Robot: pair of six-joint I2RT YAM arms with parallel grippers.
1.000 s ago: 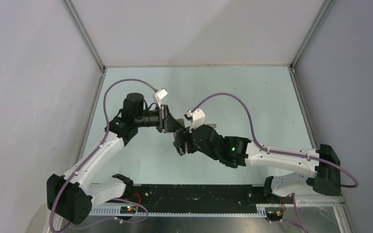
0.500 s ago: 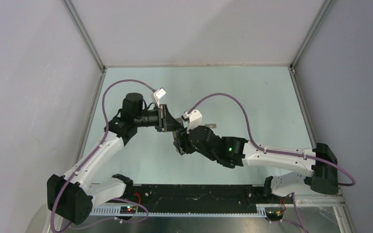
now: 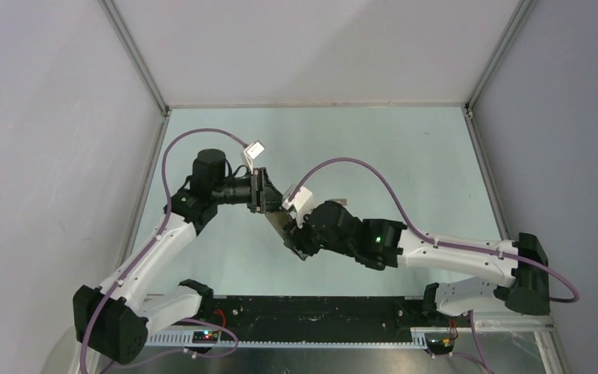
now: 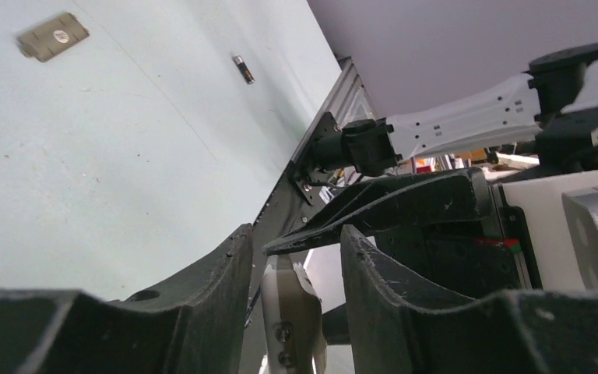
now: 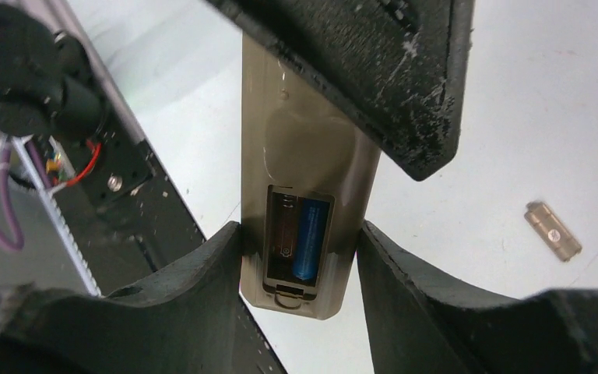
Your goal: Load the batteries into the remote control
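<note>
**A:** Where is the remote control (image 5: pixel 296 148) found?

**B:** Over the tabletop (image 4: pixel 86 156), where the two claws meet. From the right wrist its tan back is seen. The slot is open, with the blue battery (image 5: pixel 310 238) seated in one bay and a spring contact bared in the bay beside it.

**A:** How is it held?

**B:** The right claw (image 5: pixel 297 234) is closed partway on the slot end, both fingers pressed to the long edges. From the left wrist the remote is seen edge-on inside the left claw (image 4: pixel 296 241). That claw is parted with a gap on each side, so nothing is gripped by it.

**A:** What is shown around it?

**B:** The dark battery (image 4: pixel 242 68) is seen only from the left wrist, lying on the tabletop. The tan battery cover (image 4: pixel 52 36) lies well apart from it and is caught by both wrist views. From overhead only a tan sliver of the remote is made out.
</note>
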